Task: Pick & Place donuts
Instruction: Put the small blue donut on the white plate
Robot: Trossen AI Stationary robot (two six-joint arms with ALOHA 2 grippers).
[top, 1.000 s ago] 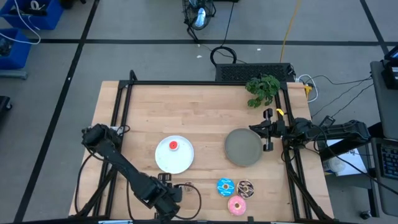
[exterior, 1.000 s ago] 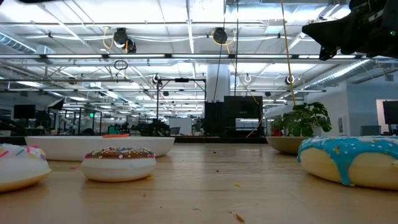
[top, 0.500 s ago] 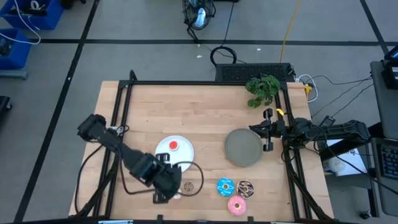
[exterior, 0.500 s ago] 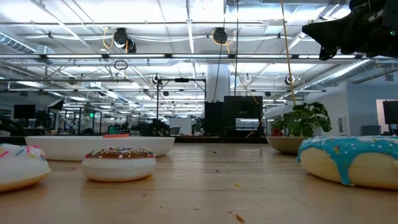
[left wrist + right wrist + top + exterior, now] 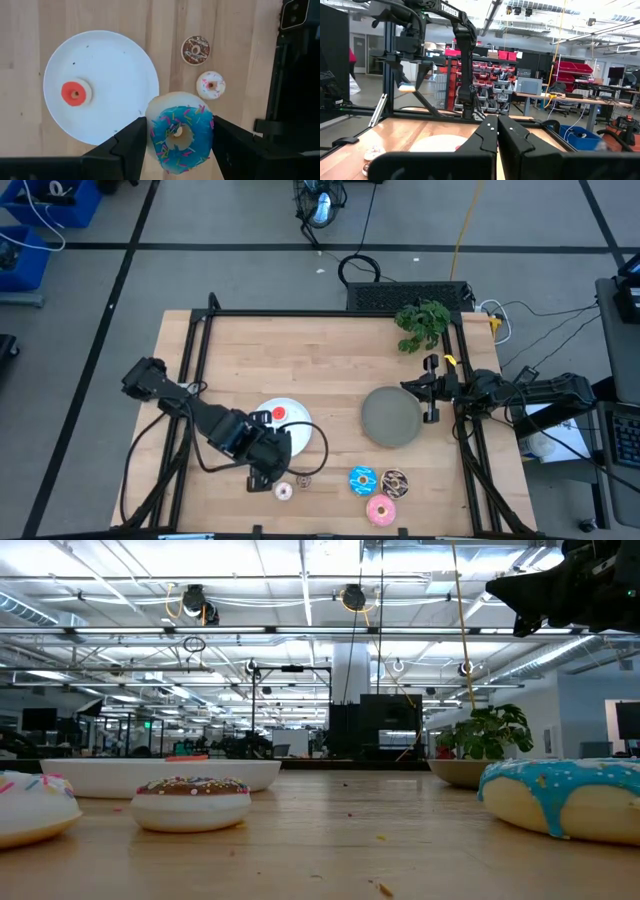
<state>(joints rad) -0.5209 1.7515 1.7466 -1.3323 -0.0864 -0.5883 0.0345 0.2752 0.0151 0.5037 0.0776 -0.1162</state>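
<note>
On the pale wooden desk point(image 5: 330, 370) the round white plate point(image 5: 115, 80) holds only a tiny red ring donut point(image 5: 75, 93). The left claw point(image 5: 177, 145), half-spread, grips a small blue sprinkled donut point(image 5: 181, 135) above the plate's rim; tiny brown point(image 5: 195, 49) and pink-white point(image 5: 210, 85) donuts, with three larger ones point(image 5: 380, 492), remain unplaced. The right claw point(image 5: 496, 131) waits closed by the grey plate point(image 5: 391, 417).

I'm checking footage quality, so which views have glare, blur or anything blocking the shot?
Low view: bright ceiling lights glare, and the nearest blue donut is soft. Right wrist view: the shut right gripper blocks the middle. Left wrist view: evenly lit, with the blue tiny donut sharp in the left gripper.
</note>
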